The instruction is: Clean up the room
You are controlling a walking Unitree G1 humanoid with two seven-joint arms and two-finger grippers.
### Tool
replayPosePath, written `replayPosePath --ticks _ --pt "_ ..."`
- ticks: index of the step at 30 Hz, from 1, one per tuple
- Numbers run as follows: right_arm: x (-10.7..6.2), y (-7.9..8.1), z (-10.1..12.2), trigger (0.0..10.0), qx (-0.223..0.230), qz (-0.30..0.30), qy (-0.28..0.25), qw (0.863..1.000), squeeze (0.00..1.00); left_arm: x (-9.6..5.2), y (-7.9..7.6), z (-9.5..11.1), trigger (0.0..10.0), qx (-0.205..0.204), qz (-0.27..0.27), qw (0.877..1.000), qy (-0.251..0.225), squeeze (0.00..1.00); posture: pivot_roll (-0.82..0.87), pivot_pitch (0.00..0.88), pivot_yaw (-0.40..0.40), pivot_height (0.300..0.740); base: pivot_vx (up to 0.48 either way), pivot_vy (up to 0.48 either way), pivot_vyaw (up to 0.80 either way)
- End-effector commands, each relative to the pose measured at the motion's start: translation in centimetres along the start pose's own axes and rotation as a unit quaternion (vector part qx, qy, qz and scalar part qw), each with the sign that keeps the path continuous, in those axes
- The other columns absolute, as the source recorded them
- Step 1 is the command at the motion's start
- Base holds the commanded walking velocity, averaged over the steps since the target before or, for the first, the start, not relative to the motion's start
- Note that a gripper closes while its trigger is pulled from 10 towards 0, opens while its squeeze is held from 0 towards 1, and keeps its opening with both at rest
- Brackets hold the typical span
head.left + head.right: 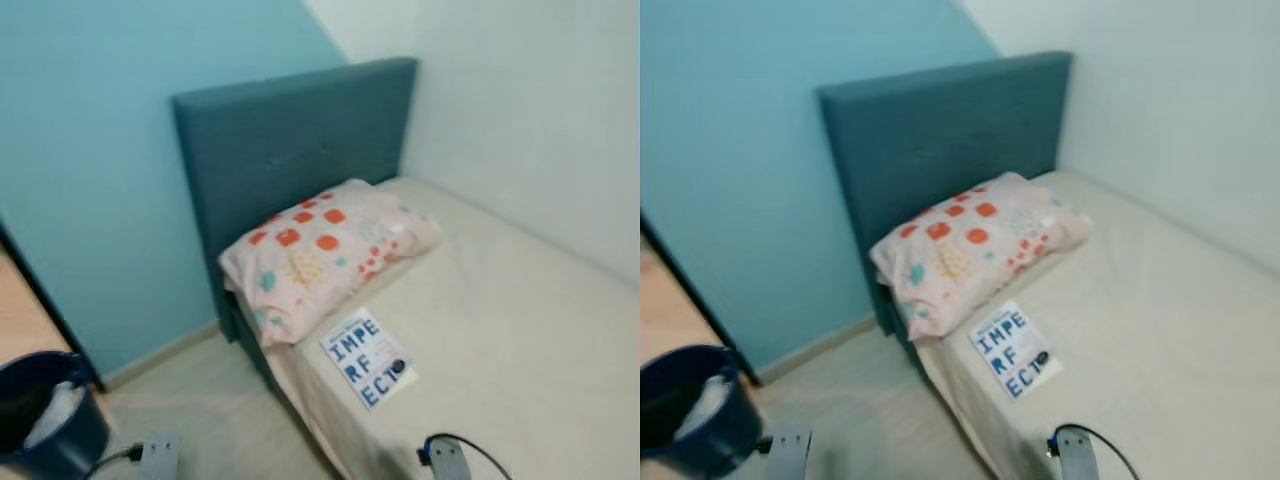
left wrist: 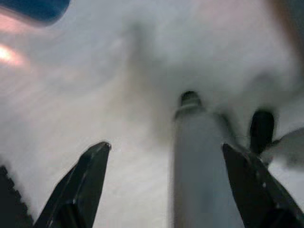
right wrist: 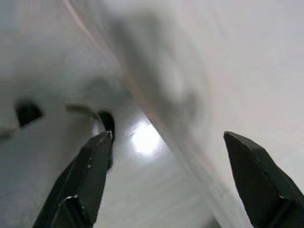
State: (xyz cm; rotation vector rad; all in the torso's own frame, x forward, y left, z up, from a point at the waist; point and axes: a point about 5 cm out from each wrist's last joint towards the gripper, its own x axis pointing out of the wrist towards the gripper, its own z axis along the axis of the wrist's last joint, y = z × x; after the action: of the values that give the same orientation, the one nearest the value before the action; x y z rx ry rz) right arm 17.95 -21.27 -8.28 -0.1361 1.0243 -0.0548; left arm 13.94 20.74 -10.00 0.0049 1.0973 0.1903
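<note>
Left eye view: a bed [image 1: 520, 330] with a teal headboard [image 1: 290, 140] fills the frame from 12 to 4 o'clock. A spotted pillow [image 1: 320, 250] lies against the headboard, and a book [image 1: 366, 357] sits just beside it, toward 6 o'clock. A dark blue bin [image 1: 45, 415] stands at 8 o'clock on the floor. The left gripper [image 2: 166, 156] and the right gripper [image 3: 166, 147] each hang with 2 fingers spread wide, holding nothing.
</note>
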Motion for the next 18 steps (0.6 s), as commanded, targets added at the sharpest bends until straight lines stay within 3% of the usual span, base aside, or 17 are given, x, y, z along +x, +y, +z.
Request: replayPosePath --ticks 1,8,18 --pt "-0.1 0.2 -1.0 10.0 -0.005 0.004 0.016 1.0 0.0 -0.1 0.1 -0.9 10.0 0.015 -0.003 1.0 0.005 0.0 -0.12 0.0 -0.023 0.684 -0.337 0.0 0.0" --pt "-0.4 0.3 -2.8 10.0 -0.002 0.005 0.032 0.999 0.0 -0.6 0.4 -3.3 10.0 0.026 -0.004 0.999 0.023 0.0 -0.12 0.008 -0.016 0.684 -0.34 0.0 0.0" --pt "-0.4 1.8 -3.1 10.0 -0.007 0.01 0.036 0.999 0.0 -0.5 1.3 -2.7 10.0 0.027 -0.004 0.999 0.018 0.0 -0.13 0.018 -0.016 0.684 -0.339 0.0 0.0"
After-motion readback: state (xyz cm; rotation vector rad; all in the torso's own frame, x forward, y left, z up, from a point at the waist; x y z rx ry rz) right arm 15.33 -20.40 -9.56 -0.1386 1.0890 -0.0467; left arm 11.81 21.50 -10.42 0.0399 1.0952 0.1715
